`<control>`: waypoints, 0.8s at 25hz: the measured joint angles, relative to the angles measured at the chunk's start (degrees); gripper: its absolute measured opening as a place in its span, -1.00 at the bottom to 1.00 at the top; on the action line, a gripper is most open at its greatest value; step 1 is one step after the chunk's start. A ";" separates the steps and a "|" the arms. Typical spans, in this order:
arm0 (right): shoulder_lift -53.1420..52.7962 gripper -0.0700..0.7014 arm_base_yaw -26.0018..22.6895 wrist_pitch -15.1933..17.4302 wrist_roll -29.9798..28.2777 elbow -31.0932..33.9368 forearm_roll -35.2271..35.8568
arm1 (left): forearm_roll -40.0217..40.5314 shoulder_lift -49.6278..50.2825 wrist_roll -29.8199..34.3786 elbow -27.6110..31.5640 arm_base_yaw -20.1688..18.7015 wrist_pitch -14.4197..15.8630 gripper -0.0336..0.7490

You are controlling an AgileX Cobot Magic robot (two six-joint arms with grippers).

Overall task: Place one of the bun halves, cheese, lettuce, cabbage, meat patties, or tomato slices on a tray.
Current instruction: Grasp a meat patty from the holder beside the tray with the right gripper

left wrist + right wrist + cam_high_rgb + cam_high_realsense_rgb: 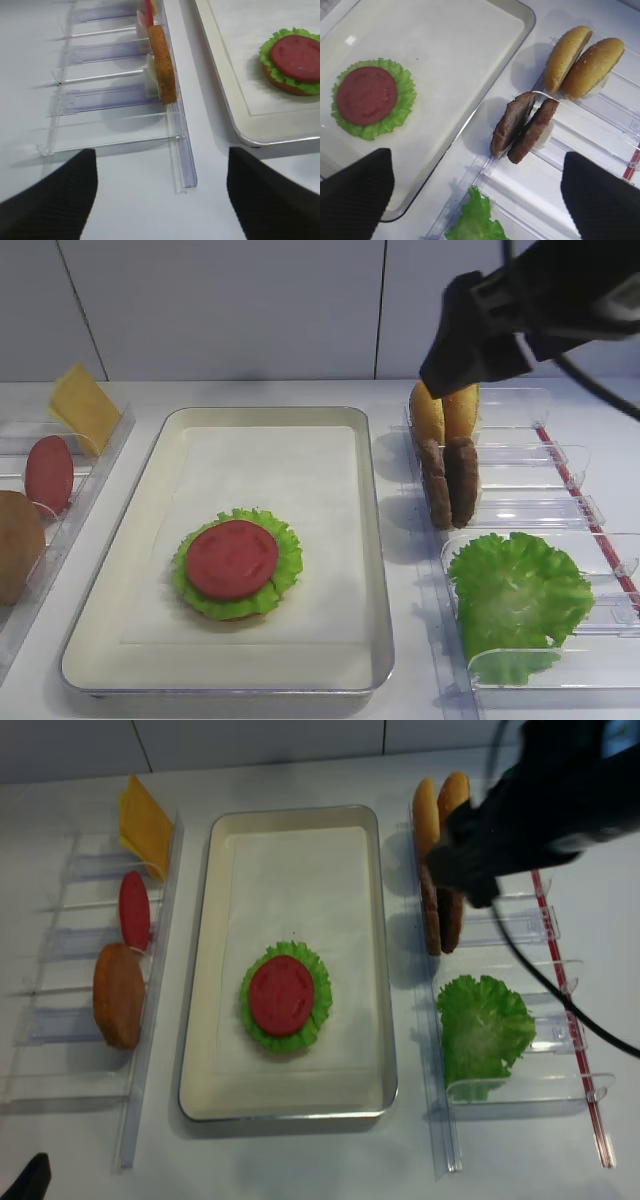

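The cream tray (375,540) lies in the middle, and on its paper a tomato slice (232,558) rests on lettuce (288,545) over a bun half (285,86). In the clear rack to the right, two meat patties (522,127) stand on edge, with two bun halves (582,60) behind them and a loose lettuce leaf (515,590) in front. My right gripper (477,200) hovers open and empty above that rack, over the patties. My left gripper (162,200) is open and empty above bare table near the left rack's front end.
The left clear rack (182,150) holds a cheese slice (85,405), a tomato slice (48,472) and an orange-brown round disc (162,65), all on edge. A red strip (575,1020) runs along the right rack's outer side. The tray's front corner (260,140) lies near my left gripper.
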 joint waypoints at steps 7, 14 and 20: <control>9.95 0.69 8.58 -0.40 24.75 -4.73 -15.41 | 0.00 0.00 0.00 0.00 0.00 0.00 0.42; 16.23 0.62 9.92 0.20 31.46 -4.82 -19.98 | 0.00 0.00 0.00 0.00 0.00 0.00 0.42; 19.49 0.51 9.92 0.01 35.14 -4.82 -24.21 | 0.00 0.00 0.00 0.00 0.00 0.00 0.42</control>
